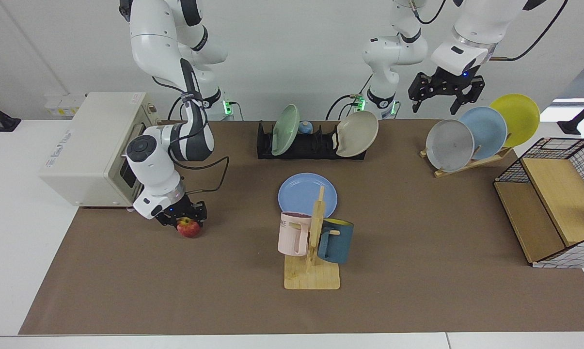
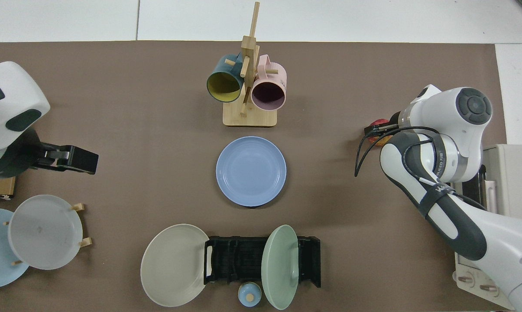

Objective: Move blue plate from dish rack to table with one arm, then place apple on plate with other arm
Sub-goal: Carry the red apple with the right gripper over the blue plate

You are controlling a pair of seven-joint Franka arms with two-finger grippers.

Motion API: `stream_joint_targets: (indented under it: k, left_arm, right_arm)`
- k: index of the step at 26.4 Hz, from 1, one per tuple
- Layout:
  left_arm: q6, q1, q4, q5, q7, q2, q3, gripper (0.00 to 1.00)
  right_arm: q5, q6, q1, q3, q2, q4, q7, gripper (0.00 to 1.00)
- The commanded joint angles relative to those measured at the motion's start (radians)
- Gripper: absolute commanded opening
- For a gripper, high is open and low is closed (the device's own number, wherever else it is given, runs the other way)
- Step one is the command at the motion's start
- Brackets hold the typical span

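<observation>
facing view: camera set high across the tabletop, looking down and toward both arm bases and the back wall; wide, whole mat in frame.
top view: camera overhead, looking straight down; closer, mat fills the frame, arms cut off at the side edges.
orientation: top view is turned about half a turn against the facing view; dish rack far in one, at the bottom in the other.
shared: blue plate, mug tree, dish rack, wooden plate stand.
</observation>
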Motion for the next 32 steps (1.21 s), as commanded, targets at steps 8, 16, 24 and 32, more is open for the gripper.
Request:
stream_joint_targets:
  k: [8, 16, 24, 32]
  left_arm:
    - [-0.023, -0.012, 0.014, 0.020, -0.012, -0.004, 0.009, 1.00]
    - [-0.023, -0.012, 0.014, 0.020, -0.012, -0.006, 0.007, 1.00]
    - [-0.023, -0.012, 0.014, 0.022, -0.012, -0.006, 0.007, 1.00]
    - [-0.023, -0.012, 0.014, 0.020, -0.012, -0.006, 0.009, 1.00]
  right_arm:
    - [-0.005, -0.063, 0.114, 0.001, -0.069, 0.113, 0.364, 0.00]
    - [-0.014, -0.089, 0.276, -0.007, -0.068, 0.171, 0.588, 0.00]
    - [-0.014, -0.057, 0.421, -0.004, -0.054, 0.182, 0.770, 0.00]
    - [-0.049, 0.082, 0.566, -0.010, 0.026, 0.182, 0.936, 0.00]
